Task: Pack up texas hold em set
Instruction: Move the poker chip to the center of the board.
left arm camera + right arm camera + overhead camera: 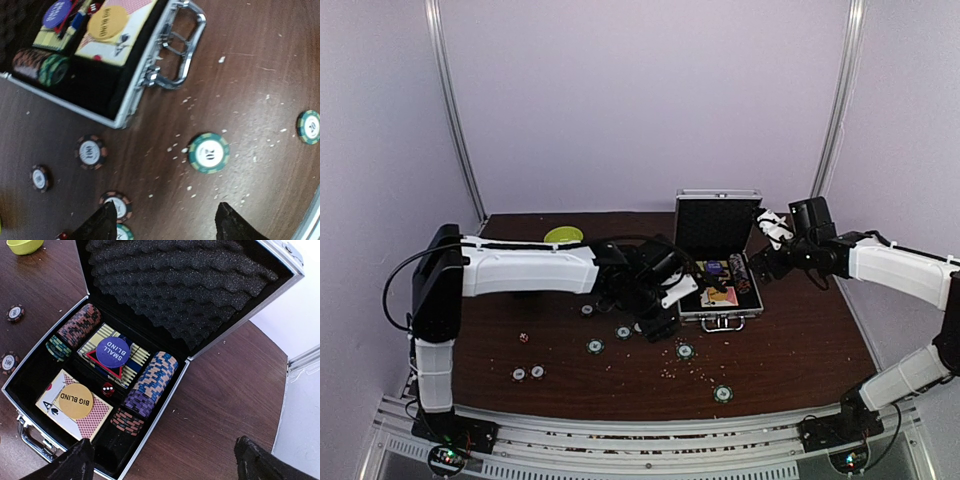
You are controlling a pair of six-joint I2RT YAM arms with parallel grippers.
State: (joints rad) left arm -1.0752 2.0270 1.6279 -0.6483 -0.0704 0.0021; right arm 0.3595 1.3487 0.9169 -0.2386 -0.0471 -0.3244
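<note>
My L arm (525, 270) rises from its base at 7 o'clock, elbow up, forearm stretched level toward 3 o'clock. L gripper (658, 312) tilts down at the end. On wrist cam its fingers (102, 222) stand apart, nothing btwn them. R arm (900, 268) comes up from 5 o'clock, forearm running toward 9. R gripper (767, 262) is spread wide, nothing held.
</note>
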